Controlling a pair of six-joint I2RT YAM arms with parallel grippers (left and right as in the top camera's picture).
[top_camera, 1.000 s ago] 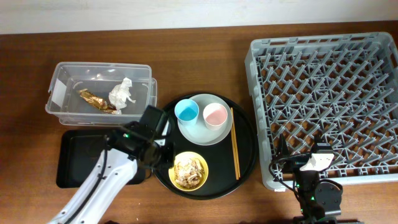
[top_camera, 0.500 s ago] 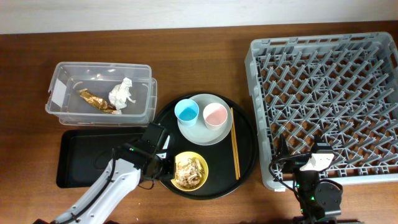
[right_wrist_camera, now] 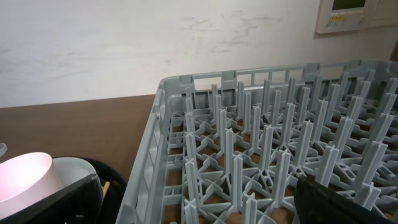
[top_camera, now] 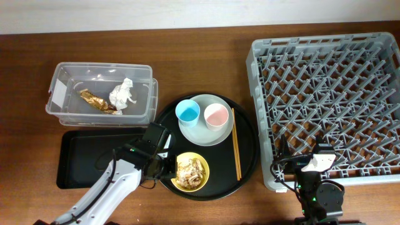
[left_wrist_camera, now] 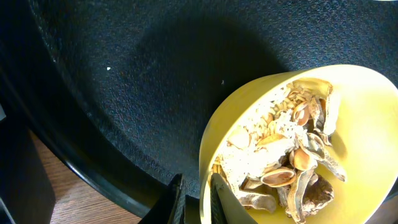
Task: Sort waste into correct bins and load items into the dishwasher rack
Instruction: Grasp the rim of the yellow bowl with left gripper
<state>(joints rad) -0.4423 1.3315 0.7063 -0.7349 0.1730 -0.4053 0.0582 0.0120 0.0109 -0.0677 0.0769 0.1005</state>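
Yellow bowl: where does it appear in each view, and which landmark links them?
Overhead: bowl at bottom centre, on the round tray.
Left wrist: bowl fills the lower right, on the round tray.
Right wrist: not in it.
Landmark: the round tray beneath it.

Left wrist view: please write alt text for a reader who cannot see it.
A yellow bowl holding beige-brown food scraps sits on a round black tray, seen close up. At the bottom edge, the left gripper has one finger on each side of the bowl's rim.
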